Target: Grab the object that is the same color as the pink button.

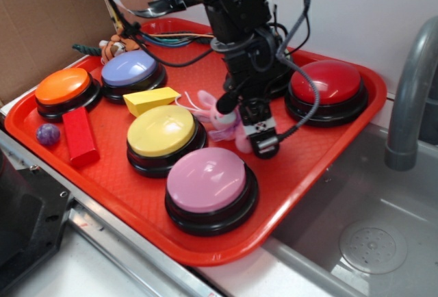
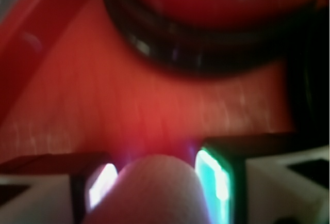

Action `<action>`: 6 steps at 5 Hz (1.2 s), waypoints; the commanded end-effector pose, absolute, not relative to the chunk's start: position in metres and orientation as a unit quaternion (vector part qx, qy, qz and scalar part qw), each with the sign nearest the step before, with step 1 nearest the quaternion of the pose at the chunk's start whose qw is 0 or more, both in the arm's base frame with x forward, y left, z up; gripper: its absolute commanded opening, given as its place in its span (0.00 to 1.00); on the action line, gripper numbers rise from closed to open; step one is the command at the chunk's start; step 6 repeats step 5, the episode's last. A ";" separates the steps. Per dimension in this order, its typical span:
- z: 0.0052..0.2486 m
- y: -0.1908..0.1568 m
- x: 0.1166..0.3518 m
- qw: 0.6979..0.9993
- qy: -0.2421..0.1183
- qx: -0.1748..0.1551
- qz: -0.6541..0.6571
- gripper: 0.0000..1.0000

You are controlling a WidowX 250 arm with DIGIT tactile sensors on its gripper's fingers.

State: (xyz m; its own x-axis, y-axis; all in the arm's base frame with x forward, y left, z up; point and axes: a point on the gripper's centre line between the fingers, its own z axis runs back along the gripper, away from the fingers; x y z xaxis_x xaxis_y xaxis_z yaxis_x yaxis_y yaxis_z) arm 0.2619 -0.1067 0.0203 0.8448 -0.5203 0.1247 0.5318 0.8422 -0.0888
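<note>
Closest to the camera in the exterior view, at the lower centre of the frame, the pink button [image 1: 207, 179] shows its glossy pink dome on a black base, sitting on a red tray [image 1: 311, 157] that fills most of the picture. Just above and left of it is a yellow button [image 1: 162, 131], and above that a yellow wedge block [image 1: 150, 100]. Toward the left of the frame are an orange button [image 1: 63, 86], a lavender-blue button [image 1: 129, 68], a red block [image 1: 80, 135] and a small purple ball [image 1: 47, 133]. An orange striped plush [image 1: 113, 46] peeks out behind the lavender-blue button at the upper left. A red button [image 1: 326, 82] sits at the upper right of the tray. In the middle of the frame the black robot arm comes down from the top, and its gripper [image 1: 236, 124] is lowered onto the pink plush [image 1: 220, 116], which lies on the tray between the yellow button and the red button, just above the pink button. In the wrist view, the rounded pale pink body of the plush [image 2: 152, 188] fills the bottom centre, pressed between the two fingers [image 2: 100, 185], which sit narrowly closed against its sides. Above it stretches the red tray floor, and the red button with its black rim spans the top of the frame.
</note>
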 end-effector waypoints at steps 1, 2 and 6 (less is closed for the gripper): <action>0.091 -0.094 0.268 0.966 -0.075 -0.040 -0.242 0.00; 0.124 -0.077 0.269 0.973 -0.069 -0.034 -0.217 0.00; 0.178 -0.011 0.226 0.995 -0.036 -0.014 -0.088 0.00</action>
